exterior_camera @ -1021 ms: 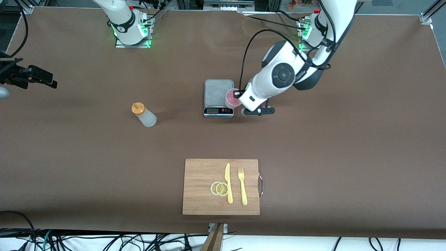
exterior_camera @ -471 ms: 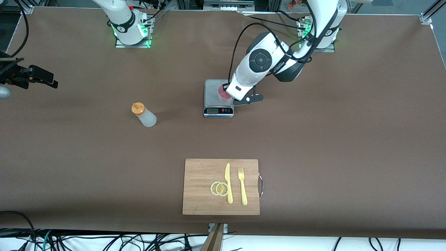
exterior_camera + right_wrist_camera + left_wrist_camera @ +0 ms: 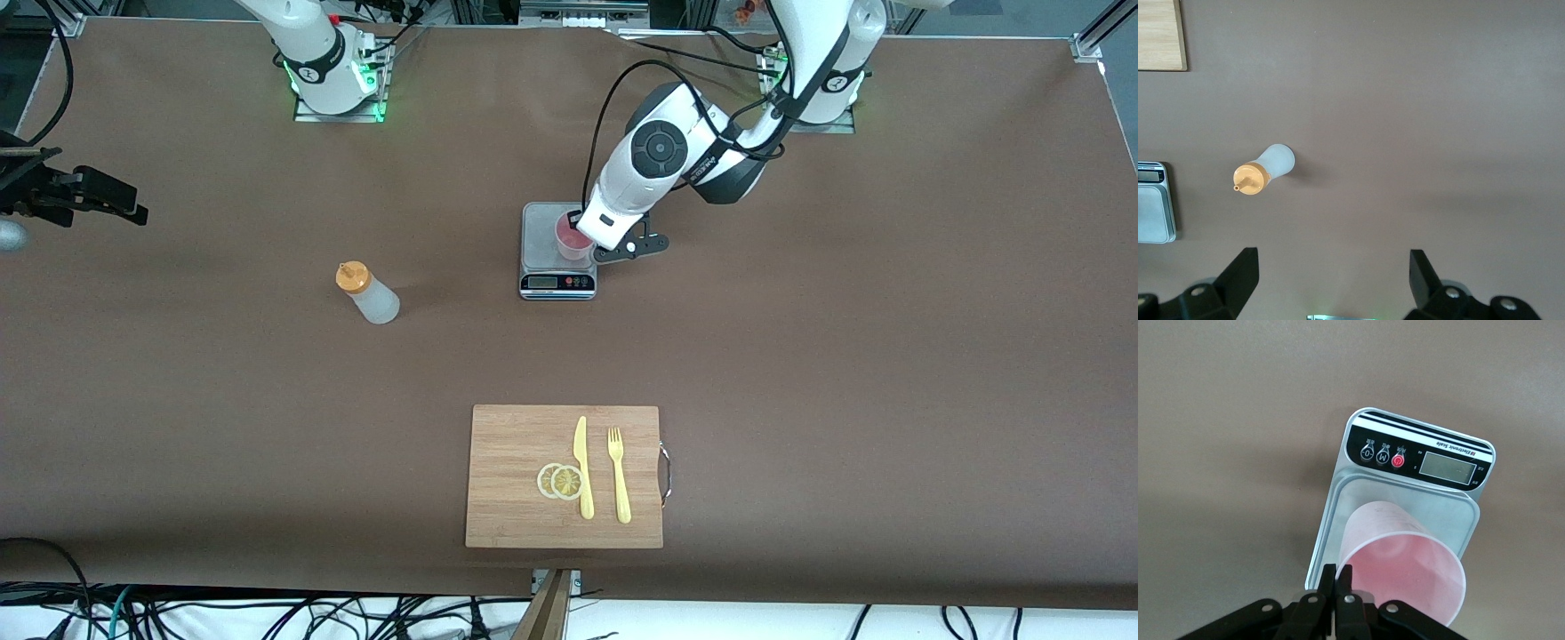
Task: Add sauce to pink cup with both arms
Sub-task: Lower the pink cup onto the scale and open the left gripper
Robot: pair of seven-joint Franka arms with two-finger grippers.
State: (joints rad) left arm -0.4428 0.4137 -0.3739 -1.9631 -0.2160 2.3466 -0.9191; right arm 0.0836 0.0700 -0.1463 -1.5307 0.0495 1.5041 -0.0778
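The pink cup [image 3: 570,238] is over the plate of a small kitchen scale [image 3: 544,220] at mid-table; I cannot tell if it rests on the plate. My left gripper [image 3: 582,235] is shut on the cup's rim, one finger inside and one outside. In the left wrist view the fingertips [image 3: 1338,572] pinch the rim of the cup [image 3: 1405,563], which looks empty. The sauce bottle [image 3: 367,294] with its orange cap stands on the table toward the right arm's end. My right gripper [image 3: 1335,263] is open, high over the table, with the bottle [image 3: 1265,171] below it. It is at the left edge of the front view.
A wooden cutting board [image 3: 498,498] lies nearer the front camera, with a yellow knife [image 3: 582,467], a yellow fork [image 3: 619,476] and two lemon slices [image 3: 560,481]. My black right gripper juts in at the table edge in the front view.
My left gripper carried the pink cup from beside the scale to over its plate, toward the robots' bases. The bottle and the board's things have not moved.
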